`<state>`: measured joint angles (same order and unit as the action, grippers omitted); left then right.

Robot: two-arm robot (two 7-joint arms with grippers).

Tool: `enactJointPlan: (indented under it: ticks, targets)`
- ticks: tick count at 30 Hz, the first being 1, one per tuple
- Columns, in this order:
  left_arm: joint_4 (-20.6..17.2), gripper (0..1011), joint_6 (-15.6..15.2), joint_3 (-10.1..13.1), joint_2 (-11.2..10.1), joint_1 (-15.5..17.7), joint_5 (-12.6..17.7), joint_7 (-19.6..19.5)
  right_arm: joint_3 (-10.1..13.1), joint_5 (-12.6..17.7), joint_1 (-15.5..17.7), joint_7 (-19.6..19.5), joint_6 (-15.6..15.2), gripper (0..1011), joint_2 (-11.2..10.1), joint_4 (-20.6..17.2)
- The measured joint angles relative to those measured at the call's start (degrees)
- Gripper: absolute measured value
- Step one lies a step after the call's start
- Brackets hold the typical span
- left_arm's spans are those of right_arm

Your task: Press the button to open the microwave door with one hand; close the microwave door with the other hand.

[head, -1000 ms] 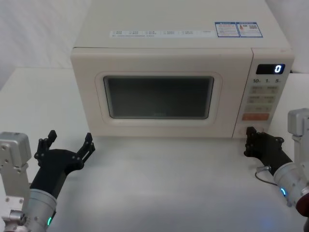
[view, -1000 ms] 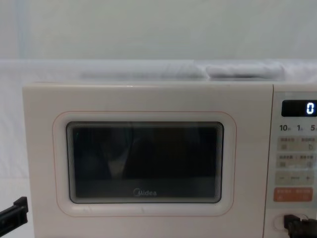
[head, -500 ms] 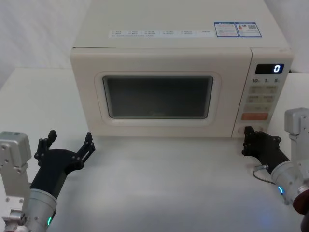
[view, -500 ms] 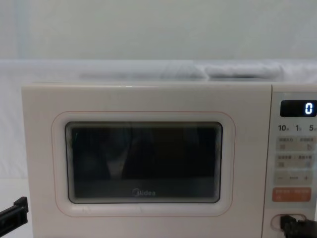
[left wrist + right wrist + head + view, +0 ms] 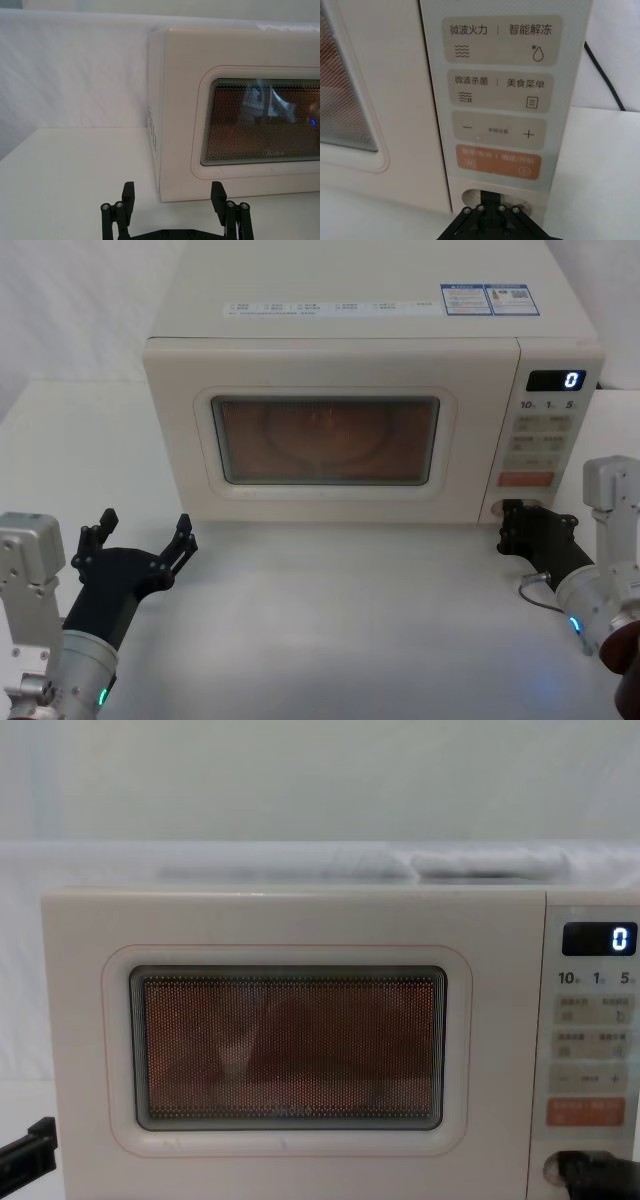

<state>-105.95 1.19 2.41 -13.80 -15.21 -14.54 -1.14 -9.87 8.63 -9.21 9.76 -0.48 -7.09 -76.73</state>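
The microwave door (image 5: 325, 440) is a cream panel whose window glows orange from inside; it lies close against the oven front, also in the chest view (image 5: 285, 1045). My right gripper (image 5: 512, 516) is shut, its tips pressed on the button (image 5: 470, 194) at the bottom of the control panel, seen too in the right wrist view (image 5: 492, 201) and the chest view (image 5: 592, 1176). My left gripper (image 5: 145, 523) stands open above the table, below and in front of the door's left corner, apart from it (image 5: 172, 187).
The microwave stands on a white table (image 5: 340, 620) with a white wall behind. An orange key (image 5: 497, 161) sits just above the button, and the display (image 5: 556, 380) reads 0. A black cable (image 5: 602, 75) runs behind the oven's right side.
The window has gone from dark to glowing orange. My right gripper has pushed a little farther onto the button, nudging the microwave slightly. The left arm has not moved.
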Motion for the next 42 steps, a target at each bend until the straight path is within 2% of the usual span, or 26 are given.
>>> enactJointPlan:
  ticks: [14, 42]
  targets:
    - [0.0, 1001, 0.0, 0.0, 0.0, 0.0, 0.0, 0.0, -0.2, -0.24, -0.69, -0.02, 0.37, 0, 0.47, 1.01]
    - [0.0, 1001, 0.0, 0.0, 0.0, 0.0, 0.0, 0.0, 0.5, -0.9, 3.41, -0.78, -1.03, 0, -0.11, -3.71]
